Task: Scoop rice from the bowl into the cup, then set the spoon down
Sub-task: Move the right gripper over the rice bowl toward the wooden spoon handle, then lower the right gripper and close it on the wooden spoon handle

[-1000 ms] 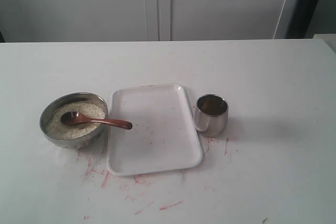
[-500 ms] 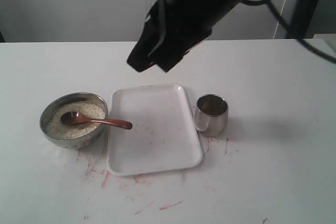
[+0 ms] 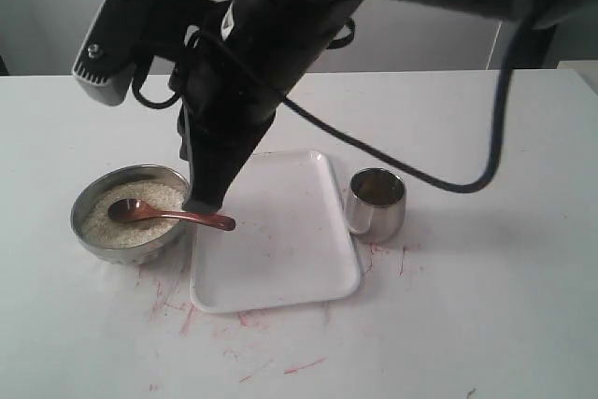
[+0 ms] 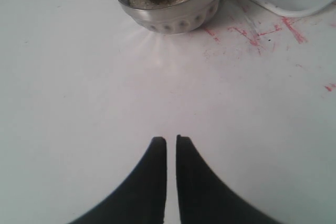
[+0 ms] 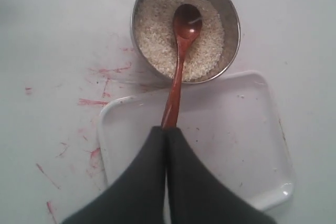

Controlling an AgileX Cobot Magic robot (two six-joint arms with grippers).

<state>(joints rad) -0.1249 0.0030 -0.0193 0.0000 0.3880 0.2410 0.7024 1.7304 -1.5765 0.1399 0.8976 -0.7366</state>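
The white tray (image 3: pixel 280 259) lies between the steel bowl (image 3: pixel 89 231) and the steel cup (image 3: pixel 377 207). The spoon (image 3: pixel 168 215) rests with its scoop on the rice (image 3: pixel 163 195) and its handle out over the tray's edge. My right pincer (image 5: pixel 167 129) hangs at the handle's end, clenched, apparently empty. My left pincer (image 4: pixel 171 140) is slightly open and empty. The spoon looks light, stiff and glossy, likely slippery, so I'd pinch the handle near its end.

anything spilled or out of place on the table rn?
No rice spilled that I can see. Only oddity: red streaks on the table around the bowl and tray, faint ones on the tray. Spoon rests in the bowl, handle over the tray edge.
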